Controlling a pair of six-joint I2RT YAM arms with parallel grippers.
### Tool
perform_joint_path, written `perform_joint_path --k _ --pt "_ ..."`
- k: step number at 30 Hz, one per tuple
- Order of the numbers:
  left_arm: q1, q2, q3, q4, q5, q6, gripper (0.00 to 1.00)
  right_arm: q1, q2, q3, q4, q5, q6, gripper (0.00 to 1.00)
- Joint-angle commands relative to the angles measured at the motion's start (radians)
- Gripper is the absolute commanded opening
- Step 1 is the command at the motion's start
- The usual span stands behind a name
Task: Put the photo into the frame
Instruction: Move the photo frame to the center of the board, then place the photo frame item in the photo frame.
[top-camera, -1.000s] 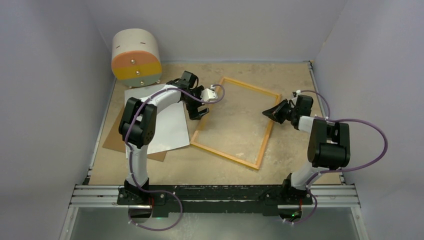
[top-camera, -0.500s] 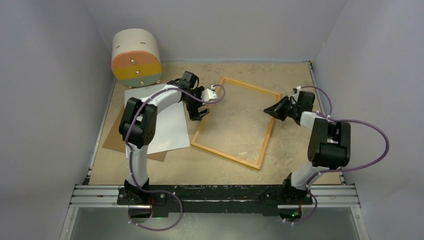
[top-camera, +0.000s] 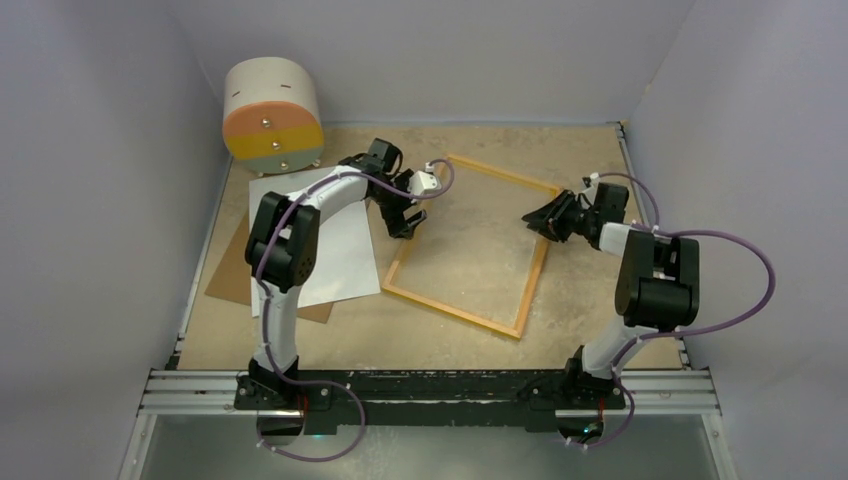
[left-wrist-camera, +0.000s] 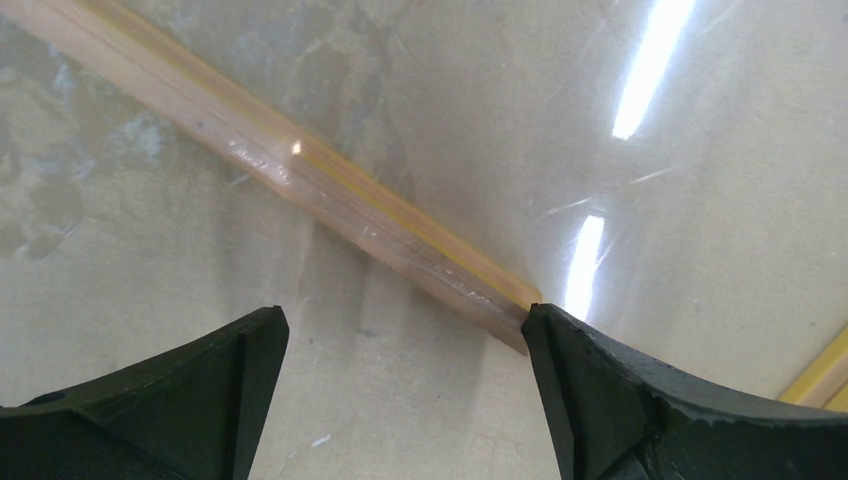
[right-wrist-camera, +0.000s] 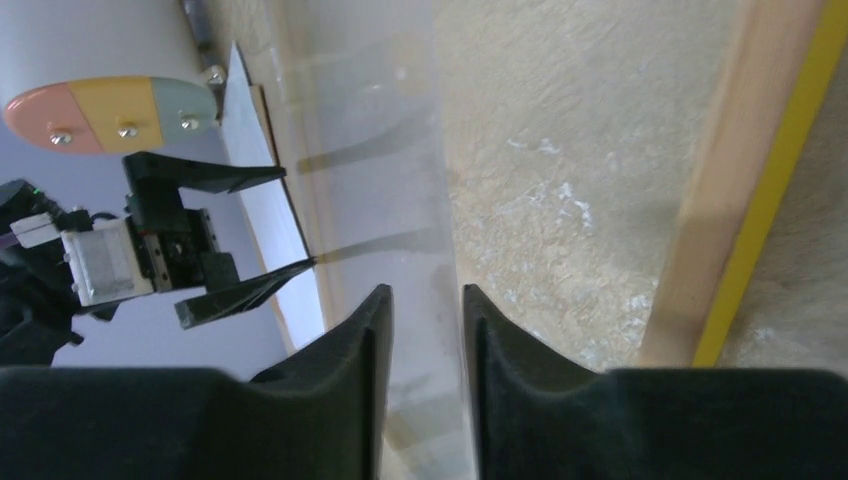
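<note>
The yellow frame (top-camera: 452, 312) lies flat mid-table, its wood-coloured rim (left-wrist-camera: 330, 190) up and a clear glossy pane inside it. The photo (top-camera: 325, 250) rests white side up on a brown board to the frame's left. My left gripper (top-camera: 405, 222) hovers wide open over the frame's left rim, nothing between its fingers (left-wrist-camera: 400, 312). My right gripper (top-camera: 532, 218) is low at the frame's right rim (right-wrist-camera: 740, 180). Its jaws (right-wrist-camera: 425, 290) stand a narrow gap apart, and the pane's edge runs into that gap. The right wrist view also takes in the left gripper (right-wrist-camera: 300, 216) and the photo (right-wrist-camera: 280, 225).
A brown backing board (top-camera: 225, 275) sticks out from under the photo at the left. A round drum with a pink, yellow and green face (top-camera: 272, 112) stands at the far left corner. Grey walls close the table on three sides.
The right gripper's jaws have parted from shut to a narrow gap, and it has shifted slightly away along the frame's right rim. The left gripper has moved a little away and right.
</note>
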Motion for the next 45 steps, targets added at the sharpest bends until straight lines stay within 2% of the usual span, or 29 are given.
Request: perform_joint_path --k 1,3,5,13,18,22,27,29,33,36,37,40,43,45 --pt "-0.017 0.043 0.017 -0.011 0.033 -0.015 0.93 -0.003 0.0 -0.049 0.136 -0.107 0.086 0.41" --pt "-0.017 0.052 -0.001 -0.009 0.026 -0.008 0.9 -0.003 0.007 -0.08 0.215 -0.132 0.138 0.47" --pt "-0.017 0.05 -0.016 -0.009 0.025 -0.005 0.88 -0.003 0.016 -0.108 0.286 -0.15 0.19 0.5" --pt "-0.018 0.038 -0.04 -0.009 0.033 -0.001 0.87 -0.002 0.022 -0.251 0.572 -0.2 0.402 0.55" --pt "-0.026 0.043 -0.037 -0.011 0.031 0.002 0.86 0.01 0.036 -0.316 0.677 -0.211 0.444 0.57" --pt "-0.032 0.045 -0.029 -0.017 0.028 0.001 0.85 0.024 0.013 -0.324 0.636 -0.199 0.39 0.57" --pt "-0.038 0.045 -0.03 -0.026 0.019 0.005 0.84 0.028 -0.049 -0.277 0.376 -0.136 0.231 0.57" --pt "-0.038 0.045 -0.032 -0.027 0.012 0.006 0.83 0.028 -0.058 -0.248 0.282 -0.114 0.195 0.53" --pt "-0.038 0.046 -0.032 -0.034 0.005 0.008 0.83 0.028 -0.104 -0.254 0.244 -0.081 0.176 0.44" --pt "-0.038 0.043 -0.034 -0.035 0.003 0.009 0.82 0.028 -0.097 -0.261 0.267 -0.099 0.183 0.49" --pt "-0.038 0.044 -0.034 -0.035 0.003 0.009 0.82 0.028 -0.093 -0.27 0.29 -0.105 0.194 0.47" --pt "-0.038 0.041 -0.032 -0.035 0.005 0.008 0.82 0.028 -0.079 -0.265 0.338 -0.112 0.208 0.21" --pt "-0.038 0.038 -0.02 -0.043 0.009 0.003 0.82 0.028 -0.083 -0.233 0.348 -0.121 0.186 0.0" --pt "-0.037 0.036 -0.005 -0.05 0.012 -0.001 0.83 0.028 -0.088 -0.211 0.341 -0.125 0.168 0.0"
